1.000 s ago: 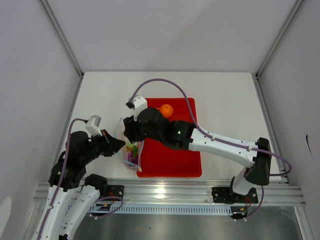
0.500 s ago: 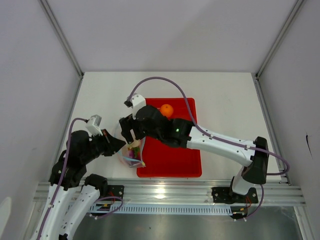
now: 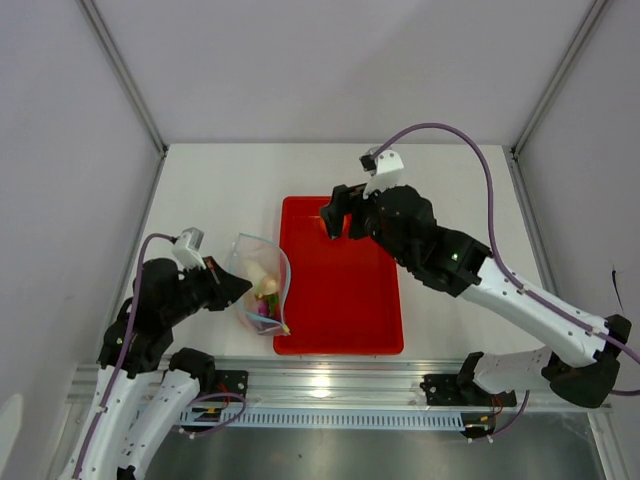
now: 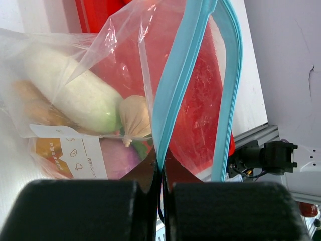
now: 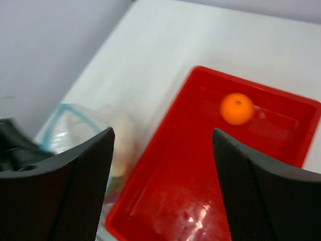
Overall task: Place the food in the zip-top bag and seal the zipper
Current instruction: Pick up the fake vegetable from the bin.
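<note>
One orange [image 5: 237, 108] lies in the red tray [image 3: 340, 320] (zip-top bag [image 3: 250, 256] alongside).

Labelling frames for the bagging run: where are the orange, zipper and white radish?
orange [image 5: 237, 108], right wrist view, middle of its peel.
zipper [image 4: 176, 85], left wrist view, midway along left blue strip.
white radish [image 4: 75, 93], left wrist view, middle of white body.

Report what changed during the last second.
The right hand withdrew from the mouth of the bag, swinging farther out and right to the far end of the red tray, open and empty. The left hand stayed clamped on the zipper. The bag kept its place, and the orange is still in the tray.
</note>
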You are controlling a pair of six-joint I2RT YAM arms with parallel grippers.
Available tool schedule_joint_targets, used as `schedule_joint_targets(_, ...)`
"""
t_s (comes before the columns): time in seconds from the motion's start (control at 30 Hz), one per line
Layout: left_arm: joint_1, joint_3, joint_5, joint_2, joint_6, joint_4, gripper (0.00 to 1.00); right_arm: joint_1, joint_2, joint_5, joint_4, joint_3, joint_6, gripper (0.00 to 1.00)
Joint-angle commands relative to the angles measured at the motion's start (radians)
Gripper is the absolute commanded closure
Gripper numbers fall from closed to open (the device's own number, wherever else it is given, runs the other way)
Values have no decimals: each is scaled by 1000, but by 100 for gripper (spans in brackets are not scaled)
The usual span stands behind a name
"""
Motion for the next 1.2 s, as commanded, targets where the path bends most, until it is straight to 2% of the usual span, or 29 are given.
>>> schedule_joint_targets(0.0,-2,28,8,-9,4,14,99,-131,9,-29,28,-121,58,21)
schedule_joint_targets(0.17,-2,14,23,-12,-4,16,99,-261,133,-54,53,-159,86,21)
schedule_joint_targets(0.3,-2,19,16,-26,-3,4,99,-331,362,-34,59,-120,108,23)
schedule_joint_targets(0.43,-2,16,11,-32,0,-12,100,-365,605,-67,2,13,132,25)
schedule_joint_targets(0.53,-2,17,10,-38,0,-22,99,-365,719,-110,25,88,109,24)
schedule_joint_targets(0.63,-2,20,7,-43,4,-33,99,-365,757,-152,81,116,89,15)
schedule_joint_targets(0.7,-2,20,3,-47,5,-42,100,-368,788,-173,95,142,77,2)
schedule_joint_targets(0.8,-2,17,-6,-52,7,-47,99,-373,843,-178,63,206,69,2)
schedule_joint_targets(1.17,-2,8,-1,-47,10,-39,100,-379,931,-163,52,279,54,4)
